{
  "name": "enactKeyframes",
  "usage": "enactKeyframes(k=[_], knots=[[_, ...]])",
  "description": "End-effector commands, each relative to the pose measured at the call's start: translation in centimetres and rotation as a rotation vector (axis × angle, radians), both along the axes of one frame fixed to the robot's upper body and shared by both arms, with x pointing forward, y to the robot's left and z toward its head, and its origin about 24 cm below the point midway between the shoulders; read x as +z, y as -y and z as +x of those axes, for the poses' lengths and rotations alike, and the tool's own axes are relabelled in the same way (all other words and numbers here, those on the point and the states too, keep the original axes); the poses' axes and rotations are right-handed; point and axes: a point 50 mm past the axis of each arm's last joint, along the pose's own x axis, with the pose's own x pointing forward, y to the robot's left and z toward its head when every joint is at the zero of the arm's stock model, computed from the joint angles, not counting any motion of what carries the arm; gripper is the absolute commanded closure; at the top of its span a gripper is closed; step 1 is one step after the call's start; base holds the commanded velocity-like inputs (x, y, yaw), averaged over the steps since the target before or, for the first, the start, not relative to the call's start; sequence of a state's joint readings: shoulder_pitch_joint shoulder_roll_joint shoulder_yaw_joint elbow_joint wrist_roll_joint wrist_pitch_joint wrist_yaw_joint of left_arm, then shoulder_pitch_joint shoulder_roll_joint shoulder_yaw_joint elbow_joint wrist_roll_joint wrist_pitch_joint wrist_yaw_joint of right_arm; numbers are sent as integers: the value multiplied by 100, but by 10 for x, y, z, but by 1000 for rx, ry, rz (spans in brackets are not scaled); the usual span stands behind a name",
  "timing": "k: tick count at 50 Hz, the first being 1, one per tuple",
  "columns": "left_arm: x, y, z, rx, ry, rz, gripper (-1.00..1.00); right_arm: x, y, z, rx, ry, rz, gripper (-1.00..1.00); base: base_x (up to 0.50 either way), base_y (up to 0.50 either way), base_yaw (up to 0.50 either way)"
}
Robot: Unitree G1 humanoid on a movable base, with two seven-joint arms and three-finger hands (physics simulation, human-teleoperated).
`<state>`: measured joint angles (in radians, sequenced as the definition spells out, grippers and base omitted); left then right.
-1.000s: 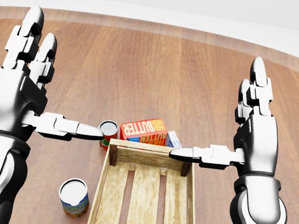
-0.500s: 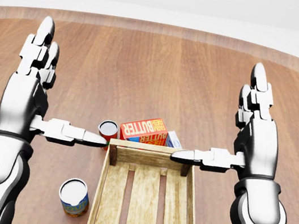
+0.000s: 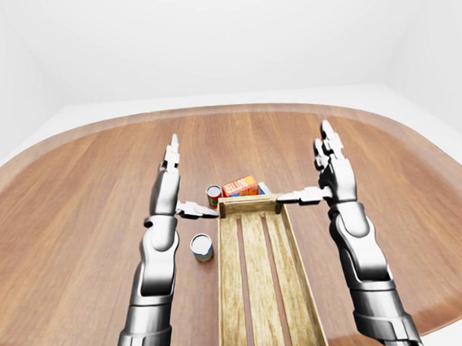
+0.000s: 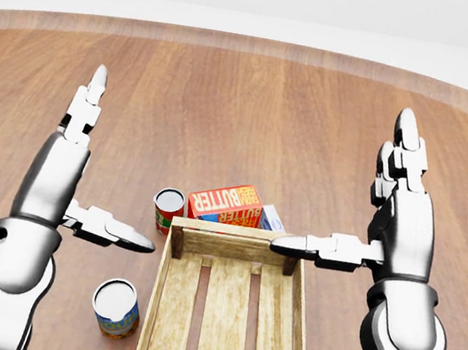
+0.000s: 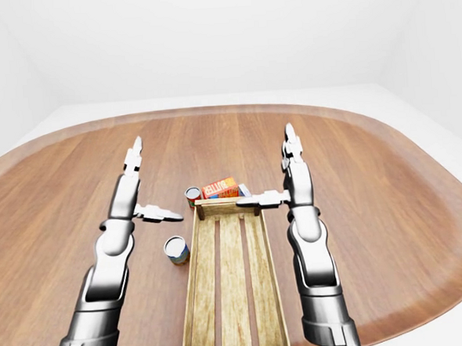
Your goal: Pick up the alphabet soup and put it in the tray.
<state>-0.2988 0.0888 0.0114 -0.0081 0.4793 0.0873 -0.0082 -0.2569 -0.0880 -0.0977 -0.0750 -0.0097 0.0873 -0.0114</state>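
Observation:
A can with a blue and yellow label [image 4: 116, 306], which I take for the alphabet soup, stands upright on the table left of the wooden tray [image 4: 231, 245]. My left hand [image 4: 103, 180] hovers open above and beyond that can, fingers pointing up the view and thumb reaching right toward the tray's upper left corner. It touches nothing. My right hand [image 4: 350, 203] is open too, its thumb over the tray's upper right corner. The tray holds nothing.
A red can [image 4: 167, 207] stands at the tray's upper left corner. Beside it lies an orange butter box [image 4: 225, 202], with a small blue and white box [image 4: 272, 218] to its right. The round wooden table [image 3: 76, 198] spreads wide on both sides.
My left hand has turned edge-on and shifted right, and its thumb has dropped lower, uncovering the red can. The right hand has barely moved. The objects are where they were.

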Motion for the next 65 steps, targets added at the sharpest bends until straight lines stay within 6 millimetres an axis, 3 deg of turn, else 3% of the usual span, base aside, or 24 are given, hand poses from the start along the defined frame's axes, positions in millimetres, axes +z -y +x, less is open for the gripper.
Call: enactKeyframes(k=[1,23,33,50,65], knots=[[3,-8,1,55,10,161,-100,-4,1,0,-5,-15,-2,-100,0,0,0],[8,-9,1,106,38,359,-100,-7,2,1,-7,-29,9,-100,0,0,0],[-14,-8,4,106,-58,505,-100,-5,2,0,-11,-20,8,-100,0,0,0],[-36,-7,-13,64,-199,742,-100,-4,7,-1,-18,-14,26,-100,0,0,0],[-63,-13,-25,60,-307,778,-100,-6,8,-1,-24,-23,36,-100,0,0,0]])
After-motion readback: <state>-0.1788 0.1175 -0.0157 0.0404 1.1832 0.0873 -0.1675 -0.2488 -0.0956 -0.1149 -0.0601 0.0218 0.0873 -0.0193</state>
